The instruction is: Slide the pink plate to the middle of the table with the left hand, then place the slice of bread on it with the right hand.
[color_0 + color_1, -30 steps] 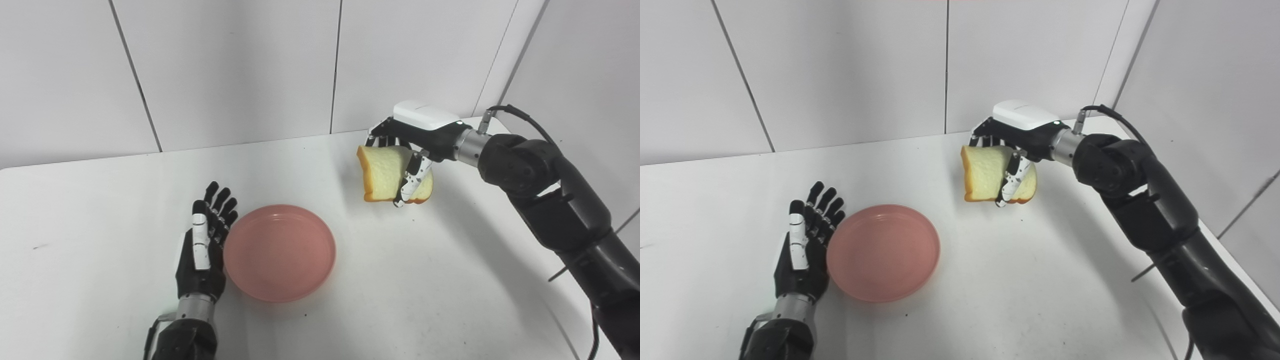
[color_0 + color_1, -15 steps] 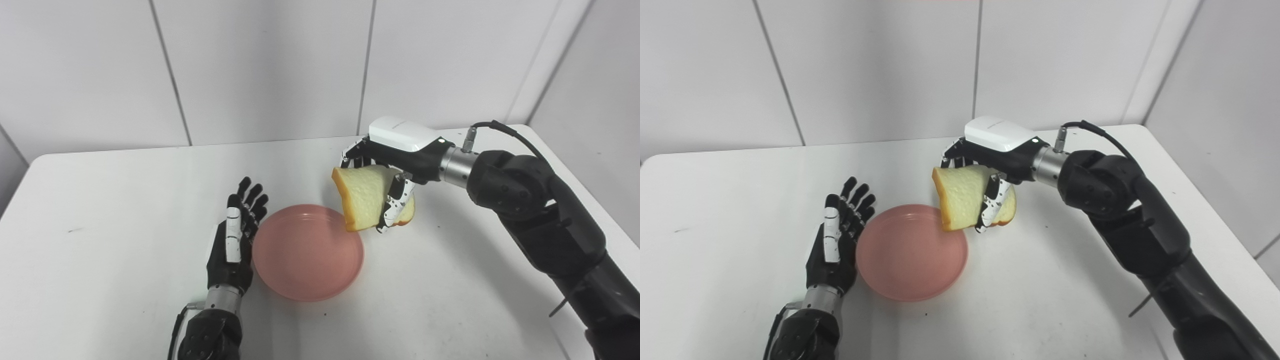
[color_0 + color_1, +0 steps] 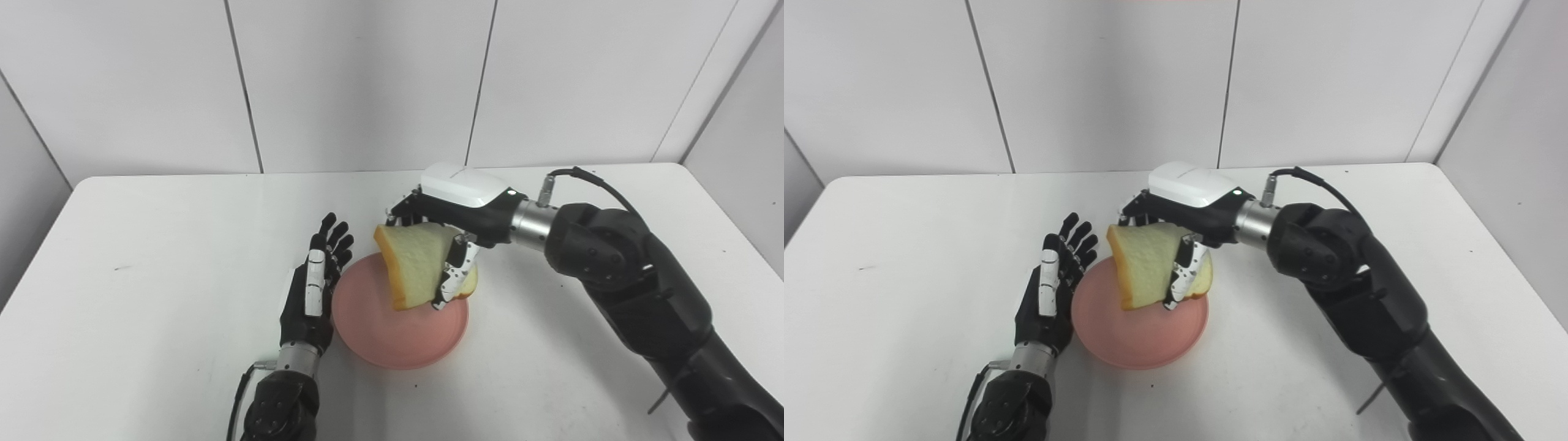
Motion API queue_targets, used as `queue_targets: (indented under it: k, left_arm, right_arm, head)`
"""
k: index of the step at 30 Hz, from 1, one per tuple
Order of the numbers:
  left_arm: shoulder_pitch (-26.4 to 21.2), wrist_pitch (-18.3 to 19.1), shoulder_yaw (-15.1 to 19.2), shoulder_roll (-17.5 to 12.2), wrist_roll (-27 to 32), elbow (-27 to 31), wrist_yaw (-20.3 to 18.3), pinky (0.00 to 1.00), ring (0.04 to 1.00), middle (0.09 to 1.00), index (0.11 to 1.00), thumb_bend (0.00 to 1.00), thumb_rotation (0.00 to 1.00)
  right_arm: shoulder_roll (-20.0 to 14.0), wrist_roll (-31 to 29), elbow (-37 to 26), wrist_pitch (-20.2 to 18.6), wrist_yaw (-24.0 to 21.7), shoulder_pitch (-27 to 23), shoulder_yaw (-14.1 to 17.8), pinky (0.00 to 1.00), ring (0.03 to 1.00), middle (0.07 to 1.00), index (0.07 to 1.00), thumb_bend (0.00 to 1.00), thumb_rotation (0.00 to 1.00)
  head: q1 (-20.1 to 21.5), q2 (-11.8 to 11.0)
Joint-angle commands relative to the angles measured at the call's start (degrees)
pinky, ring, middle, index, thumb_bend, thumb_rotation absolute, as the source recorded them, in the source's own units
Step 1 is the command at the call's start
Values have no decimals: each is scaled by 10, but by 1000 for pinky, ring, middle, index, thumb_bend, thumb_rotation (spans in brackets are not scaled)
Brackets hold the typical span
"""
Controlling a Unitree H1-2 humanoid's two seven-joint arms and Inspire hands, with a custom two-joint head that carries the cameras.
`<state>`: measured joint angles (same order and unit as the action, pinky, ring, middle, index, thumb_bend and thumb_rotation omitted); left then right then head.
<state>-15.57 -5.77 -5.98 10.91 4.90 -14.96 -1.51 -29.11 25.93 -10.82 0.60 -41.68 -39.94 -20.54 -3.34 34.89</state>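
White wall panels with thin dark seams stand behind a white table (image 3: 153, 257) with rounded corners, seen from above and in front. Near the middle of the table sits a shallow pink plate (image 3: 392, 343). The robot's left hand (image 3: 309, 300), black with white segments, comes in from the bottom edge on the left side and rests on the table edge-on, just beside the plate's left rim. Its fingers (image 3: 335, 236) are stretched out straight and close together, pointing away toward the wall, and they hold nothing; whether the palm actually touches the rim cannot be told. The right hand (image 3: 456, 236), black with a white cover on its back, reaches in from the right on a thick black arm (image 3: 637, 288) with a silver wrist and a cable looping above it. Its fingers are curled around a slice of bread (image 3: 413, 266), pale with a golden crust, gripping it with the thumb (image 3: 451, 283) across the near face and the other fingers behind. The slice hangs tilted, nearly on edge, over the far right part of the plate, with its lower corner close above the plate's surface; contact between the two cannot be made out.
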Motion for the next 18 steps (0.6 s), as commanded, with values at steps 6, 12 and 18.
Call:
queue_targets:
  k: [6,12,18]
  left_arm:
    - [-22,-23,-7,23,-8,4,9,934,920,939,932,725,1000]
    - [-24,-34,-5,19,-1,-4,3,947,941,955,938,718,1000]
    - [-23,-33,-1,21,2,0,7,940,940,950,936,718,1000]
  right_arm:
    - [16,5,16,9,-1,-32,-11,343,409,444,518,526,0]
    - [33,17,41,11,0,-34,-26,327,397,448,513,526,0]
    - [49,22,84,8,0,-36,-36,370,439,486,490,528,0]
  head:
    - [-7,2]
    - [-6,2]
    - [-2,2]
